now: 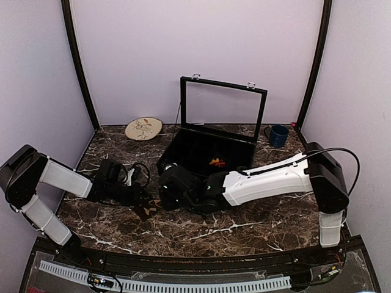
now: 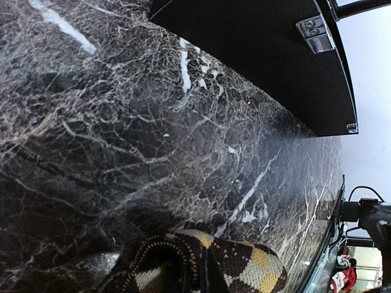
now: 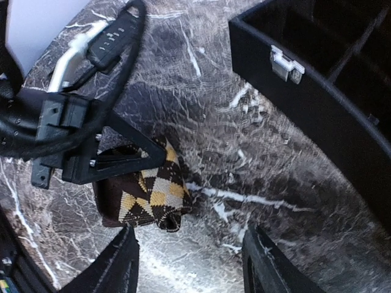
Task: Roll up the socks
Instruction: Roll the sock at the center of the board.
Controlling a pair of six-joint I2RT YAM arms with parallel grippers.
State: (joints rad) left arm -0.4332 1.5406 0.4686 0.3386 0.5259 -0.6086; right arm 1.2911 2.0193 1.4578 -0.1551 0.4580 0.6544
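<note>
A: Where on the table is it?
B: Before the case, the tan sock lies bunched, left gripper clamped on it
A: And the right gripper?
B: Jaws apart, just short of it; the sock sits straight ahead of their gap

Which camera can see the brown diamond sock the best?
The right wrist camera. There the brown sock lies bunched on the marble, most of its pattern showing. The left wrist camera catches only a piece at its bottom edge; from the top camera the arms hide part of it.
</note>
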